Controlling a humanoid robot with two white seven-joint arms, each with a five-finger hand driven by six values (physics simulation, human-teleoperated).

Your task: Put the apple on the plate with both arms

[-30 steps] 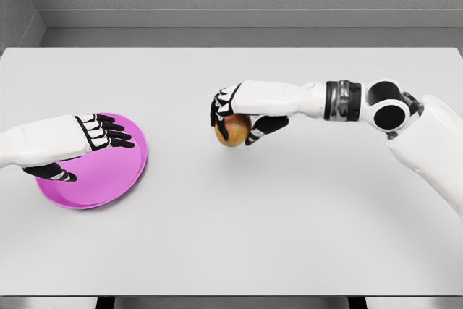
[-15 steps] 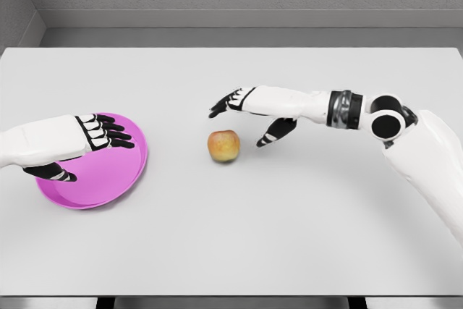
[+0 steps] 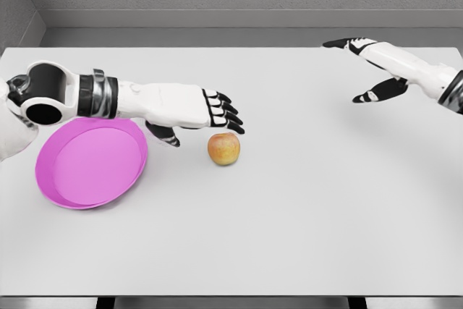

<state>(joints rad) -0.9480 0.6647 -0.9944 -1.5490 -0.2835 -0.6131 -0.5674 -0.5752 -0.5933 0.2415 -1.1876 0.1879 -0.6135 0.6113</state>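
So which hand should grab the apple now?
Probably the left hand. Its open fingers hover right beside the apple, and the pink plate lies just below that arm. The right hand is open too, but far off near the table's far right edge.

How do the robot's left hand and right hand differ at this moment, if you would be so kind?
The left hand reaches over the table's middle, fingertips just above the apple; the right hand is held far off at the upper right, away from the apple and the pink plate. The left hand's palm faces down; the right hand's fingers and thumb are spread wide apart. Both are open and hold nothing.
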